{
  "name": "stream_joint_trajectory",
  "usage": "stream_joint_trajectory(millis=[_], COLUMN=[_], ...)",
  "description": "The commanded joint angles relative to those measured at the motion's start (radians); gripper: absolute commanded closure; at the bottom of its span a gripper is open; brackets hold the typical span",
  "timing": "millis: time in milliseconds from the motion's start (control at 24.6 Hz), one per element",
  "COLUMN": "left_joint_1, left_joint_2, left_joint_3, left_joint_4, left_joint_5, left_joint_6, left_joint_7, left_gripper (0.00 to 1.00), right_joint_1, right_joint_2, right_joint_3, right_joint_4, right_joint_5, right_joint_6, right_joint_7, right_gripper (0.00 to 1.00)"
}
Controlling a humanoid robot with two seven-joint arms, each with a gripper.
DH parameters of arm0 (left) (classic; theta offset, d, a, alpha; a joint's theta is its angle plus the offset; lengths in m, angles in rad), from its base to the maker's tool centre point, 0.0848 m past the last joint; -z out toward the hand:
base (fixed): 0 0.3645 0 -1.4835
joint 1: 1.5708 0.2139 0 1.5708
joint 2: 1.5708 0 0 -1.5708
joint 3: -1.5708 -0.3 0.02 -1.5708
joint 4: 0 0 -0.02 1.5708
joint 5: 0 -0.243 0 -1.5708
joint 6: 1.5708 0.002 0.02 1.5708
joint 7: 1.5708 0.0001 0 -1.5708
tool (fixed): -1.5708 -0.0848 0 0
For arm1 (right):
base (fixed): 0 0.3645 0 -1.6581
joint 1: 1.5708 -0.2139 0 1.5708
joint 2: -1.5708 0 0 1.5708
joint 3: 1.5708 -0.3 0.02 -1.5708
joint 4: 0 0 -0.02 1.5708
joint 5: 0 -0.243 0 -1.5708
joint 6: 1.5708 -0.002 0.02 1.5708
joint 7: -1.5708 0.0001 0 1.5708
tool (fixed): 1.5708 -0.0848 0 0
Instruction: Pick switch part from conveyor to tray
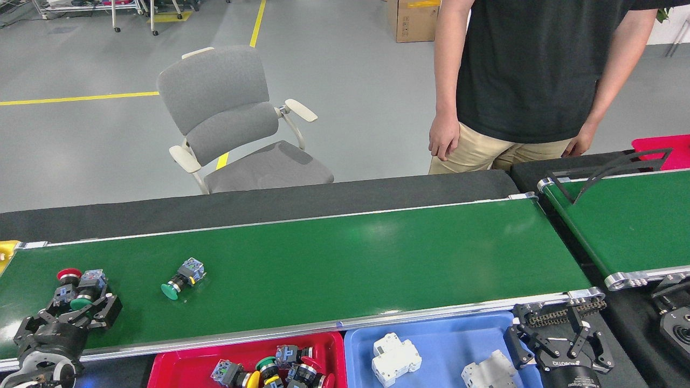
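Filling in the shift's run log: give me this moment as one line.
left claw: open, over switch pair | right claw: open, empty, off belt | lone green switch: on conveyor | red tray: holds switches
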Motion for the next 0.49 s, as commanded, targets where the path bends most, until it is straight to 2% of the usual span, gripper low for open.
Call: stream_joint_trajectory(millis=[0,41,203,325,446], left_joint_1=[-0.009,-0.011,0.002,0.054,0.157], left_joint_2=[0.009,0.004,-0.033,-0.060,-0.095], left_joint_3=[-0.014,-0.017,-0.023,-0.043,-0.046], left_joint_4=[0.002,0.002,-0.015,-0.110,-0.305], left_joint_5=[0.006,0.008,0.021,0.023,0.026], left_joint_6=[0.078,0.090,0.087,0.036,-0.092], left_joint_7=[0.000,0.002,0.075,0.106,0.106], left_gripper=[0.27,0.32,0.62,0.67,0.67], right_joint_1=[-0.009,-0.007,-0.003,-0.006,-0.001], right_joint_2=[-0.009,-0.009,-0.009,-0.008,-0.008], right_joint_3=[-0.002,-0.002,-0.002,-0.013,-0.014], right_joint_4=[-0.010,-0.010,-0.010,-0.009,-0.009], right_joint_5=[-0.001,-0.001,-0.001,-0.003,-0.003], right_joint_6=[-0.014,-0.014,-0.013,-0.008,-0.007], right_joint_7=[-0.001,-0.001,-0.002,-0.001,-0.001], right_gripper=[0.01,0.01,0.01,0.01,0.01])
